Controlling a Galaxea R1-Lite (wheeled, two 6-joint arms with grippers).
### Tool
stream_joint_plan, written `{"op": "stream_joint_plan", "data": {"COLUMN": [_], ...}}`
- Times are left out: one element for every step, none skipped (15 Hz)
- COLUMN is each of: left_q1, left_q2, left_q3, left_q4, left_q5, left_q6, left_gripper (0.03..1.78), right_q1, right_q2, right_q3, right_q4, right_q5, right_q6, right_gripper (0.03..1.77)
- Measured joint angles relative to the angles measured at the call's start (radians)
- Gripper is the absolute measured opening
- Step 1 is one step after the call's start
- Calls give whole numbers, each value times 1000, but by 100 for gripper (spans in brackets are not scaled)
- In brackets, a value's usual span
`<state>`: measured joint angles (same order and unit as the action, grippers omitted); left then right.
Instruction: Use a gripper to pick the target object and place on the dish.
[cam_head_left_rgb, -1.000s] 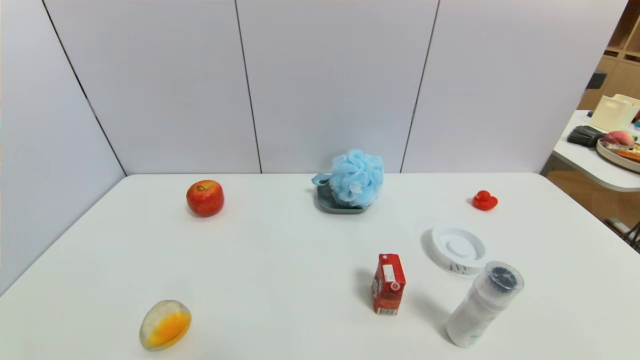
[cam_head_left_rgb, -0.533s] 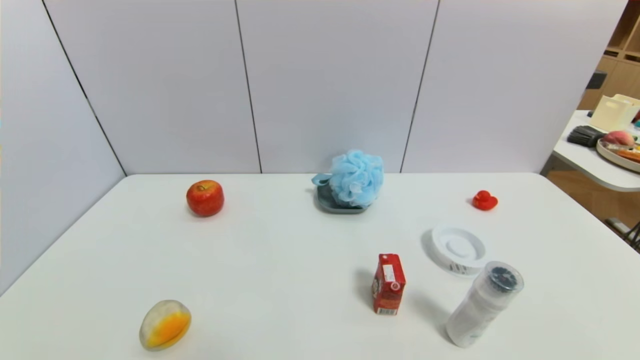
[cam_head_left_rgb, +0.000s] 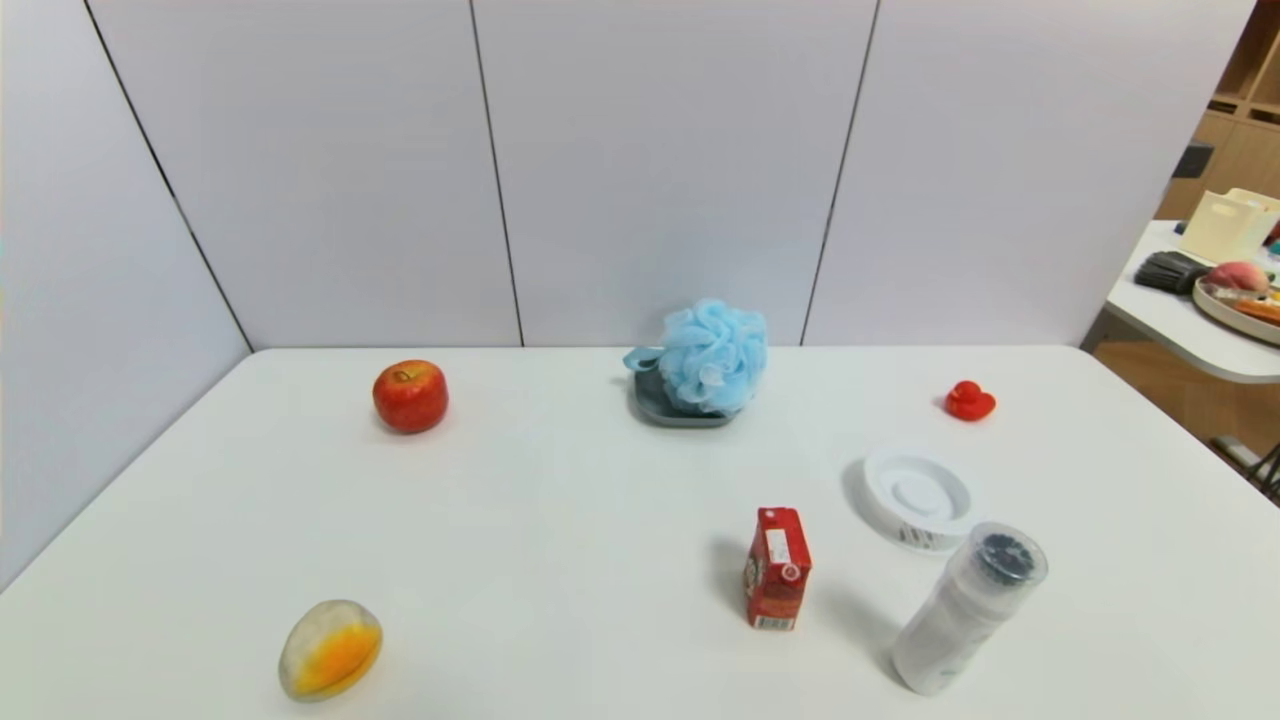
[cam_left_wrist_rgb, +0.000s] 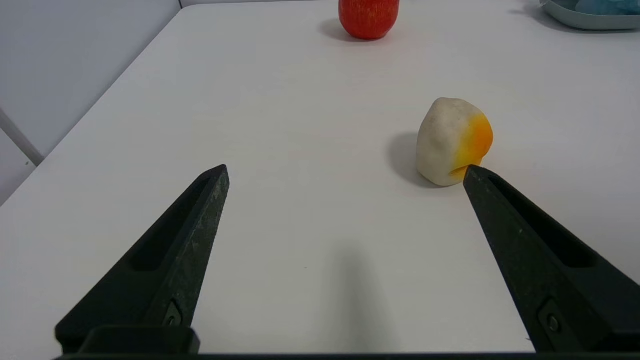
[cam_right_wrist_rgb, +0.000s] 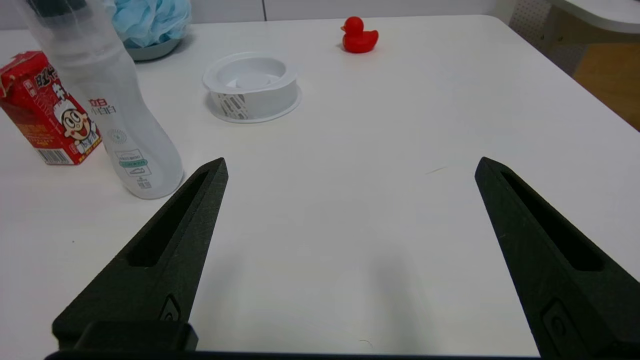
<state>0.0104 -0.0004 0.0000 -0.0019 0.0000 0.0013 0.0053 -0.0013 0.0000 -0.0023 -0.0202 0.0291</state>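
Currently: pouf (cam_head_left_rgb: 712, 355) sits on dish (cam_head_left_rgb: 655, 403) at the bench's (cam_head_left_rgb: 560, 520) far edge, mid-width. Left hand (cam_left_wrist_rgb: 345, 172) and right hand (cam_right_wrist_rgb: 350, 165) both hang over the near edge, fingers wide apart, empty. Apple (cam_head_left_rgb: 410, 395) far left; duck (cam_head_left_rgb: 969, 401) far right; carton (cam_head_left_rgb: 777, 567) and bottle (cam_head_left_rgb: 965, 610) near right.
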Motion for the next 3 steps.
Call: {"op": "stream_joint_plan", "data": {"left_q1": [0,0,0], "left_q2": [0,0,0], "left_q3": [0,0,0], "left_q4": [0,0,0], "left_q5": [0,0,0], "left_q6": [0,0,0], "left_gripper": [169,169,169], "right_q1": [0,0,0], "right_q2": [0,0,0], "right_q3": [0,0,0], "right_q4": [0,1,2], "right_q5": [-2,-1,1], "right_q6": [3,0,-5], "right_gripper": [171,171,171]}}
